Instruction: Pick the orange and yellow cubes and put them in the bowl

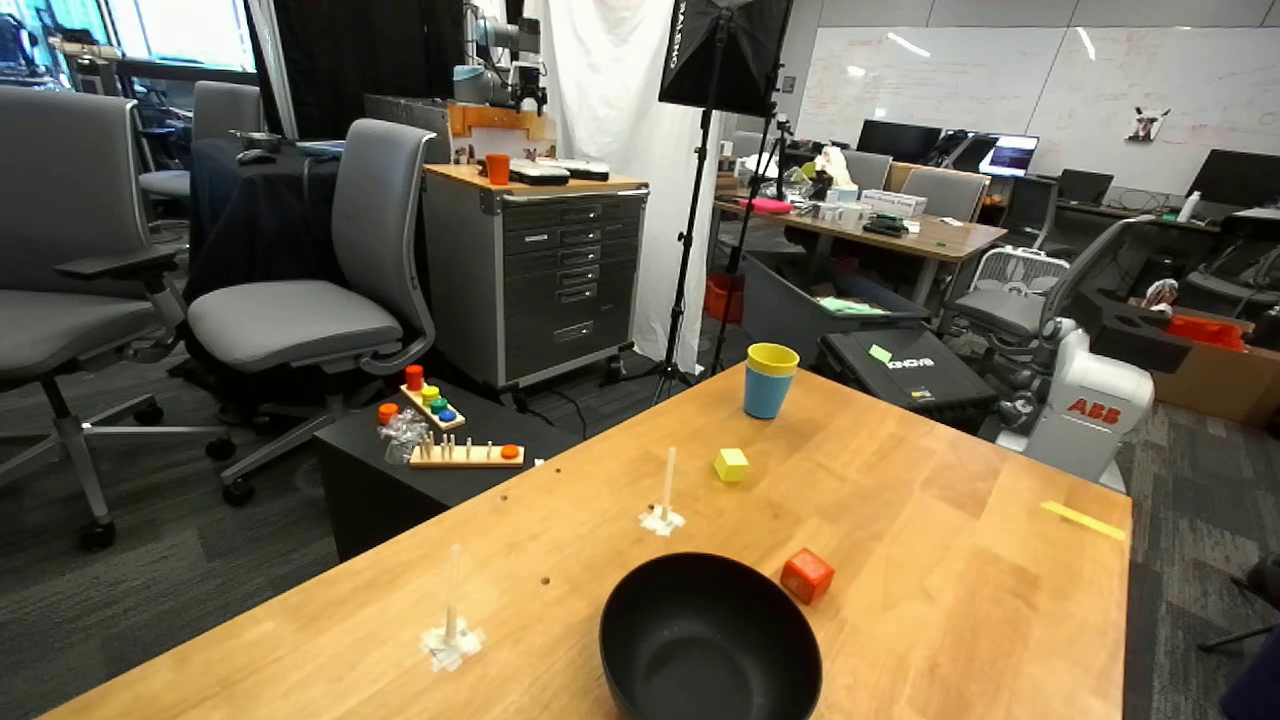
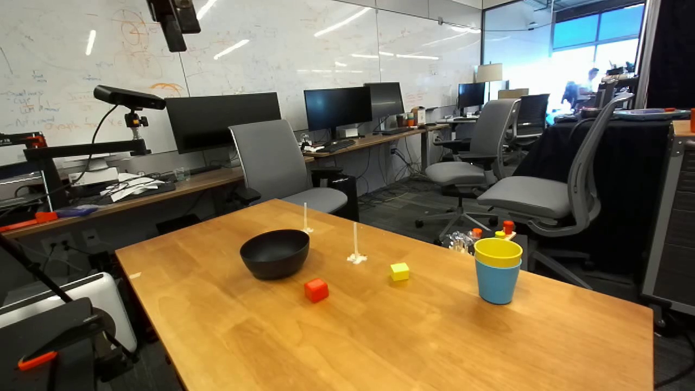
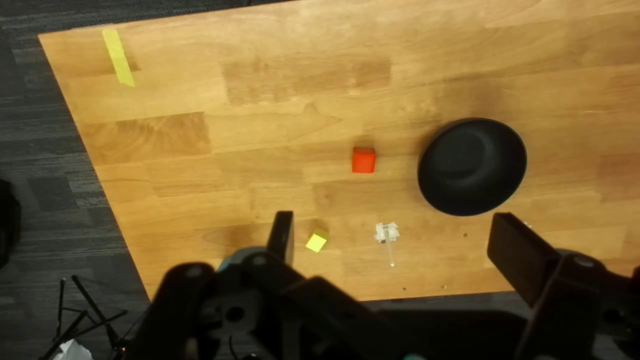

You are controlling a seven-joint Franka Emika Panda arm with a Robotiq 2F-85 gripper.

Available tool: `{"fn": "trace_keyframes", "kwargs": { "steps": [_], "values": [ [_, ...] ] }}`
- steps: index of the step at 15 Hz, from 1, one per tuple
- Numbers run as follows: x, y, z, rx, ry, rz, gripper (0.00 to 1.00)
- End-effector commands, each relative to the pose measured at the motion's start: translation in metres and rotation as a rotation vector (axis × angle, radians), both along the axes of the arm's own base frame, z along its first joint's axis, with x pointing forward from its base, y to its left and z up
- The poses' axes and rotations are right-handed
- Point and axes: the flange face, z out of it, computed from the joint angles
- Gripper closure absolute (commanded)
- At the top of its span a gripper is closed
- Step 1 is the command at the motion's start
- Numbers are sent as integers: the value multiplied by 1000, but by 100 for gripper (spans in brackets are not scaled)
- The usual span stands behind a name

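While the bowl [image 3: 472, 167] is matte black, orange-red cube [image 3: 363, 161], yellow cube [image 3: 317, 241]

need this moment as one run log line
gripper: open, nothing held; orange cube: on table beside bowl; yellow cube: on table; bowl: empty; placed: neither cube

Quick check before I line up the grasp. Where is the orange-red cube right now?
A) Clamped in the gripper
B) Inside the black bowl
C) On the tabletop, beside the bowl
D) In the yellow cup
C: in the wrist view the orange-red cube sits on the tabletop, with wood showing between it and the black bowl.
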Motion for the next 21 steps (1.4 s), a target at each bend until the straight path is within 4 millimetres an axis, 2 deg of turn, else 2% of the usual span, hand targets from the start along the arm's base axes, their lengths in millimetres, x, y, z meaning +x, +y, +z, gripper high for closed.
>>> {"fn": "trace_keyframes", "kwargs": {
  "steps": [1,12,17,21],
  "values": [
    [0,0,0,0,1,0,0],
    [0,0,0,0,1,0,0],
    [17,-6,-21,-17,-6,-54,0],
    [36,-16,-47,-19,-19,-95,0]
  ]
}}
